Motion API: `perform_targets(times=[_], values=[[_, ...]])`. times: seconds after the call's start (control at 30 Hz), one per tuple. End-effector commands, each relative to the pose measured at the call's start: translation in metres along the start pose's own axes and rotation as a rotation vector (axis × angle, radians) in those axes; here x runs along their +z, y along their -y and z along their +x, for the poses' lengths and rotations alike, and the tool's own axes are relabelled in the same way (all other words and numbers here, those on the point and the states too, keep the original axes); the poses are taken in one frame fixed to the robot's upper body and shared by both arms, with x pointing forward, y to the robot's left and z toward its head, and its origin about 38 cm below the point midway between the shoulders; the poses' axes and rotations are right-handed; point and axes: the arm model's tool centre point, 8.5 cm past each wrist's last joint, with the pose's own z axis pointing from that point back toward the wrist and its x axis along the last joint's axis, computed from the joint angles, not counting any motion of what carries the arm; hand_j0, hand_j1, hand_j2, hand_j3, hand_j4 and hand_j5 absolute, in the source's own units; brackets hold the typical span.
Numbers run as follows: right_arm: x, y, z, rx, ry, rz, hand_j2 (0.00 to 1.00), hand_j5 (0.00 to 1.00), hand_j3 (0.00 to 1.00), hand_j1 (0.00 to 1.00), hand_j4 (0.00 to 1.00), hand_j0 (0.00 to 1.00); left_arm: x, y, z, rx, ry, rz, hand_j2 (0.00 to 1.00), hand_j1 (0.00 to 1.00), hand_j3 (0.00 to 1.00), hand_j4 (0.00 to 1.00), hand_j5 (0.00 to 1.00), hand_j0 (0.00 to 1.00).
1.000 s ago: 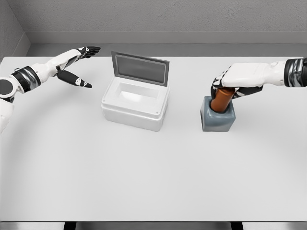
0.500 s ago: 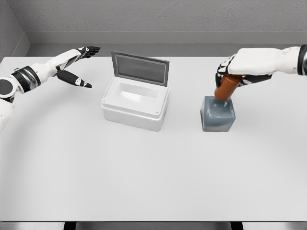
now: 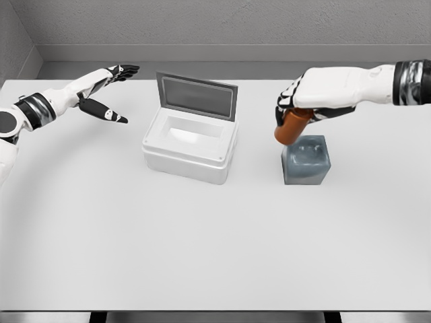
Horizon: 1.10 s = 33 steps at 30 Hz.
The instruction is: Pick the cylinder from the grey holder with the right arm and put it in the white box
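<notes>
Right hand (image 3: 304,101): fingers closed around the brown cylinder (image 3: 291,127), right of centre frame.
Cylinder: tilted, now fully clear of the grey holder (image 3: 306,160), hanging over its left upper edge; half a second ago its base was still at the socket.
Holder: socket vacant.
White box (image 3: 190,147): lid up, centre-left, well apart.
Left hand (image 3: 108,91): fingers spread, upper left, holding nothing.
Status: extraction done; carry leftward remains.
</notes>
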Motion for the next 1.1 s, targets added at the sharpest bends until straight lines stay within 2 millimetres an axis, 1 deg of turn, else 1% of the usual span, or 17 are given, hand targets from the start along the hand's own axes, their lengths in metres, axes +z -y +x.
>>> perform_targets(times=[0.0, 0.03, 0.23, 0.33, 0.4, 0.57, 0.63, 0.7, 0.73, 0.8, 0.9, 1.07], values=[[-0.008, 0.004, 0.006, 0.007, 0.025, -0.010, 0.43, 0.43, 0.43, 0.43, 0.43, 0.43, 0.001, -0.002, 0.000, 0.007, 0.003, 0.008, 1.00, 1.00, 1.00, 1.00, 1.00, 1.00], [-0.014, 0.006, 0.009, 0.011, 0.039, -0.014, 0.43, 0.43, 0.43, 0.43, 0.43, 0.43, 0.001, -0.002, 0.000, 0.007, 0.003, 0.009, 1.00, 1.00, 1.00, 1.00, 1.00, 1.00], [-0.032, 0.014, 0.018, 0.023, 0.084, -0.032, 0.43, 0.43, 0.43, 0.43, 0.43, 0.43, 0.004, -0.004, -0.001, 0.007, -0.001, 0.014, 1.00, 1.00, 1.00, 1.00, 1.00, 1.00], [-0.036, 0.014, 0.020, 0.023, 0.093, -0.032, 0.43, 0.43, 0.43, 0.43, 0.43, 0.43, 0.004, -0.004, -0.001, 0.007, -0.001, 0.014, 1.00, 1.00, 1.00, 1.00, 1.00, 1.00], [-0.040, 0.019, 0.022, 0.032, 0.103, -0.035, 0.43, 0.43, 0.43, 0.43, 0.43, 0.43, 0.004, -0.004, -0.001, 0.007, -0.001, 0.014, 1.00, 1.00, 1.00, 1.00, 1.00, 1.00], [-0.044, 0.023, 0.022, 0.033, 0.110, -0.041, 0.43, 0.43, 0.43, 0.43, 0.43, 0.43, 0.004, -0.004, -0.001, 0.007, -0.001, 0.014, 1.00, 1.00, 1.00, 1.00, 1.00, 1.00], [-0.050, 0.026, 0.022, 0.035, 0.117, -0.047, 0.43, 0.43, 0.43, 0.43, 0.43, 0.43, 0.004, -0.004, -0.001, 0.007, -0.001, 0.014, 1.00, 1.00, 1.00, 1.00, 1.00, 1.00], [-0.050, 0.026, 0.022, 0.035, 0.115, -0.047, 0.43, 0.43, 0.43, 0.43, 0.43, 0.43, 0.004, -0.004, -0.001, 0.007, -0.001, 0.014, 1.00, 1.00, 1.00, 1.00, 1.00, 1.00], [-0.050, 0.026, 0.020, 0.031, 0.110, -0.046, 0.43, 0.43, 0.43, 0.43, 0.43, 0.43, 0.004, -0.004, -0.001, 0.007, -0.001, 0.014, 1.00, 1.00, 1.00, 1.00, 1.00, 1.00], [-0.058, 0.026, 0.018, 0.025, 0.113, -0.048, 0.43, 0.43, 0.43, 0.43, 0.43, 0.43, 0.003, -0.004, -0.001, 0.008, 0.001, 0.013, 1.00, 1.00, 1.00, 1.00, 1.00, 1.00], [-0.058, 0.026, 0.017, 0.023, 0.111, -0.049, 0.43, 0.43, 0.43, 0.43, 0.43, 0.43, 0.003, -0.004, -0.001, 0.008, 0.001, 0.013, 1.00, 1.00, 1.00, 1.00, 1.00, 1.00], [-0.065, 0.029, 0.011, 0.023, 0.097, -0.047, 0.43, 0.43, 0.43, 0.43, 0.43, 0.43, 0.003, -0.004, 0.000, 0.007, 0.002, 0.013, 1.00, 1.00, 1.00, 1.00, 1.00, 1.00]])
